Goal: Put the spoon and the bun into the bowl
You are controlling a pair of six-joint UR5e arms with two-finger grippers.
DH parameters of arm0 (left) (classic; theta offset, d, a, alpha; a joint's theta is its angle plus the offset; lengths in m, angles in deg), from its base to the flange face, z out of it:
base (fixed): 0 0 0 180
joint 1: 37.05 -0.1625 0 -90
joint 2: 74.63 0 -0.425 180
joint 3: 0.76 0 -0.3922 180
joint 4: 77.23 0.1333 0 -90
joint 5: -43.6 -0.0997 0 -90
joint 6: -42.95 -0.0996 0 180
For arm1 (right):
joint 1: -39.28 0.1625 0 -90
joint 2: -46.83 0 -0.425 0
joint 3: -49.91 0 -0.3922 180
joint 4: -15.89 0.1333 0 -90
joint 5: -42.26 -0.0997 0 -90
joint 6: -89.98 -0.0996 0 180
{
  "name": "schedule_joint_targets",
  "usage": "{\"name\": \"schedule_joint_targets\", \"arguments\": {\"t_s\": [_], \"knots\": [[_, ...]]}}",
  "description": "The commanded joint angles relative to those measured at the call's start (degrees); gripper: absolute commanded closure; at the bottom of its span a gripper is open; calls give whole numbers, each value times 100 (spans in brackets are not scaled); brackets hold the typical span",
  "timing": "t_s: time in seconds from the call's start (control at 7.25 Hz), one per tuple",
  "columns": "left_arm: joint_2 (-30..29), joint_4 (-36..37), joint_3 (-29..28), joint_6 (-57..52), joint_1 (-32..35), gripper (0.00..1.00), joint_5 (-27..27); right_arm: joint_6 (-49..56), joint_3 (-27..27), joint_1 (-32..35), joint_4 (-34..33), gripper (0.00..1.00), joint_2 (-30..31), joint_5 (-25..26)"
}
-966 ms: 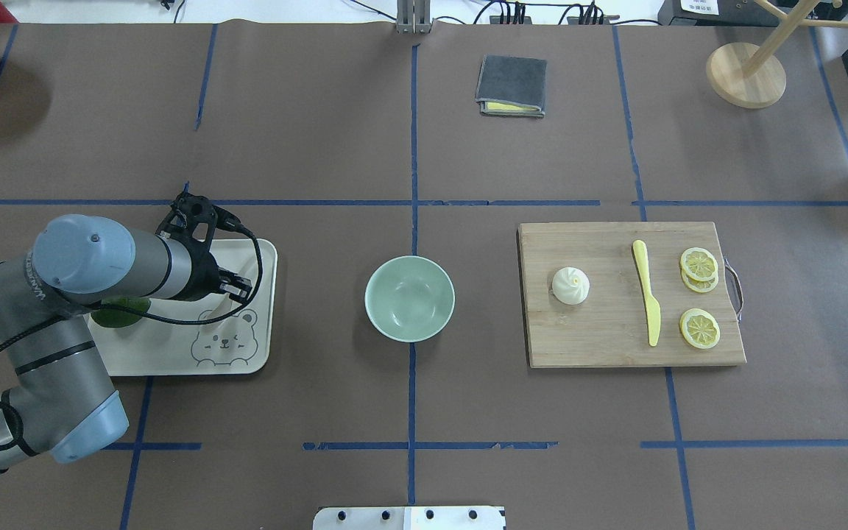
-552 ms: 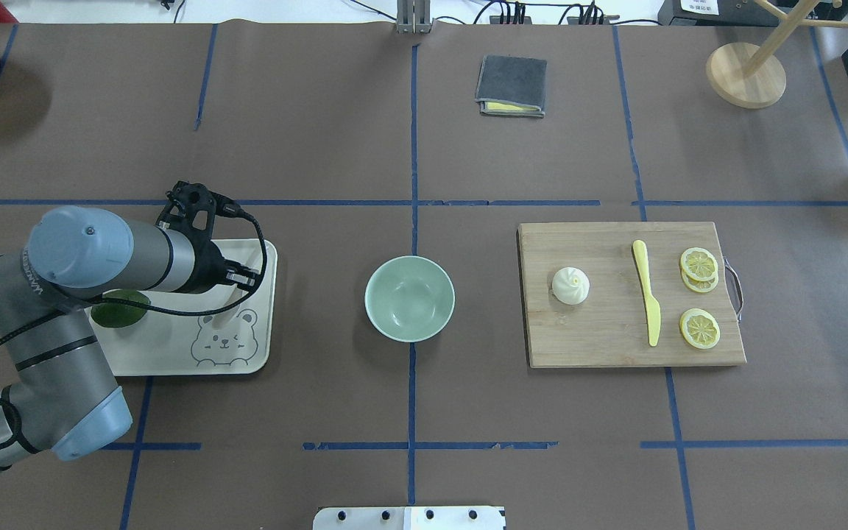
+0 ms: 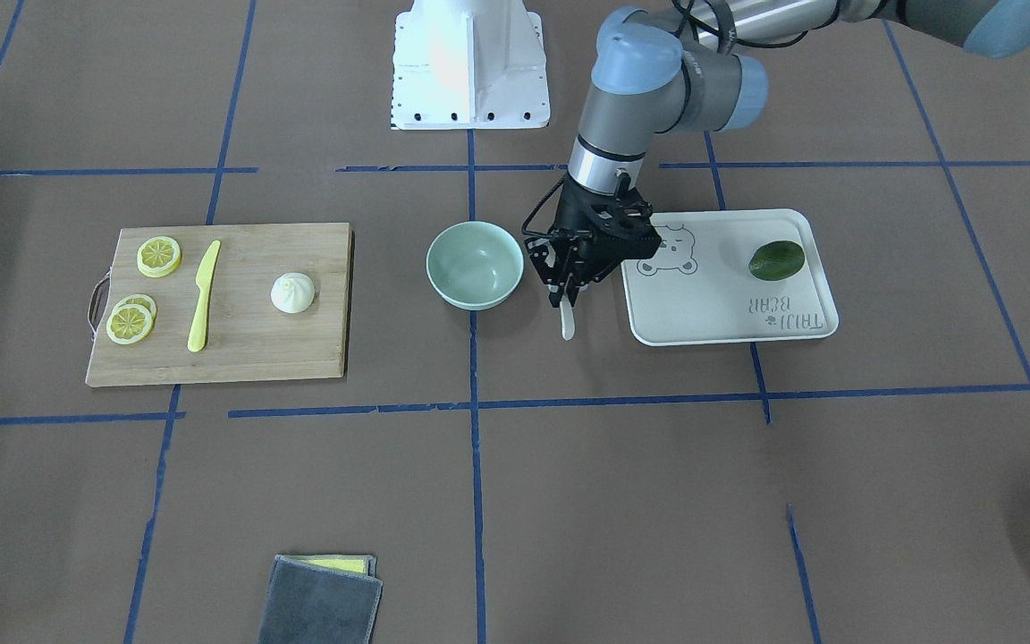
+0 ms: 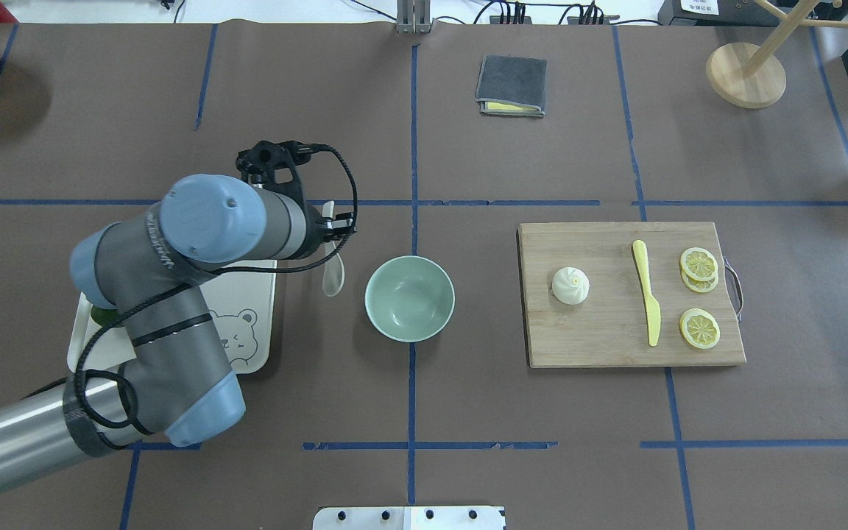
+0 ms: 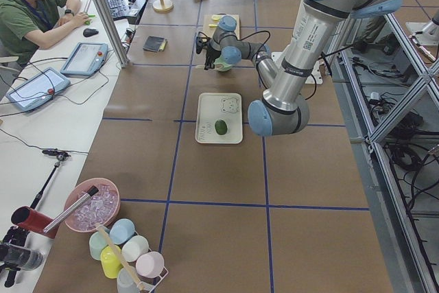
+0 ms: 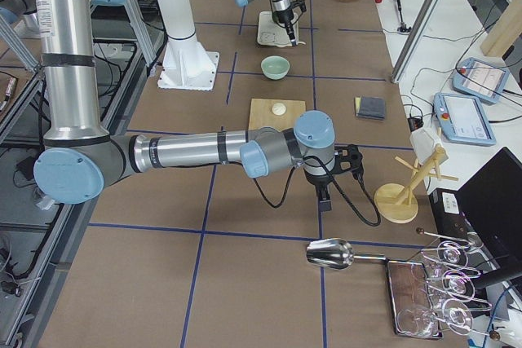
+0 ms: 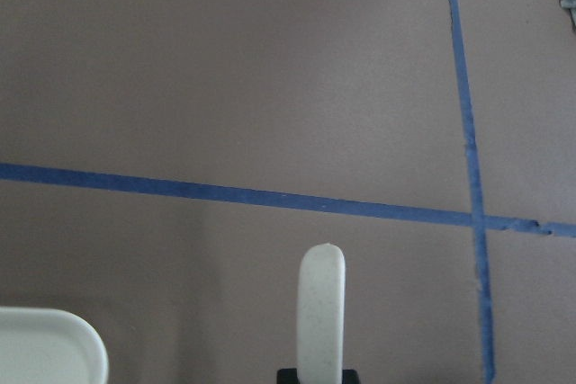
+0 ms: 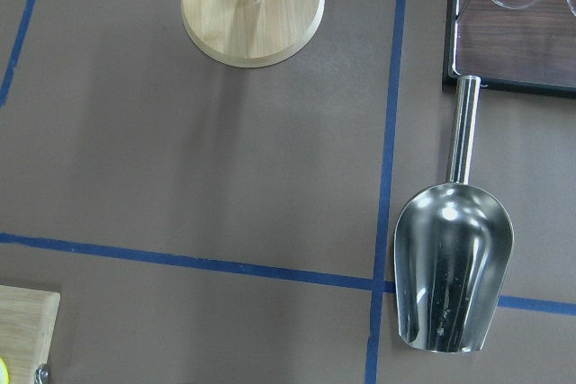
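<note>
My left gripper (image 4: 330, 230) is shut on the handle of the off-white spoon (image 4: 333, 277) and holds it above the table, just left of the mint-green bowl (image 4: 409, 298). In the front view the spoon (image 3: 567, 320) hangs below the gripper (image 3: 569, 293), between the bowl (image 3: 475, 264) and the tray. The left wrist view shows the spoon's handle (image 7: 321, 312) over the brown paper. The bowl is empty. The white bun (image 4: 570, 285) sits on the wooden cutting board (image 4: 601, 335). My right gripper (image 6: 325, 195) hovers far right of the board; I cannot tell if it is open.
A yellow knife (image 4: 647, 302) and lemon slices (image 4: 698, 263) lie on the board. The white bear tray (image 3: 721, 304) holds a green lime (image 3: 776, 259). A grey cloth (image 4: 511, 85), a wooden stand (image 4: 746, 73) and a metal scoop (image 8: 453, 281) lie farther off.
My left gripper has lifted the spoon off the tray and carried it right, to just beside the bowl. The bun and bowl have not moved.
</note>
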Motion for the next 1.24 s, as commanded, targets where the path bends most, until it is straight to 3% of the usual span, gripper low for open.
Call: {"name": "schedule_joint_targets", "arguments": {"t_s": [0.0,0.28,0.41,0.55,0.69,0.97,1.1], "knots": [[-705,429,-425,881,-606,100,-534,0,0,0,0,0,-3,0],[-708,403,-524,928,-785,100,-598,0,0,0,0,0,-3,-9],[-690,394,-516,884,-785,95,-589,0,0,0,0,0,-3,-9],[-682,385,-489,832,-785,66,-589,0,0,0,0,0,-3,-9],[-664,394,-463,527,-785,1,-580,0,0,0,0,0,-3,-9],[-647,437,-219,-244,-672,0,-545,0,0,0,-9,0,-3,-9],[-307,438,157,-1120,-349,0,-336,9,0,-26,0,0,-3,-26]]}}
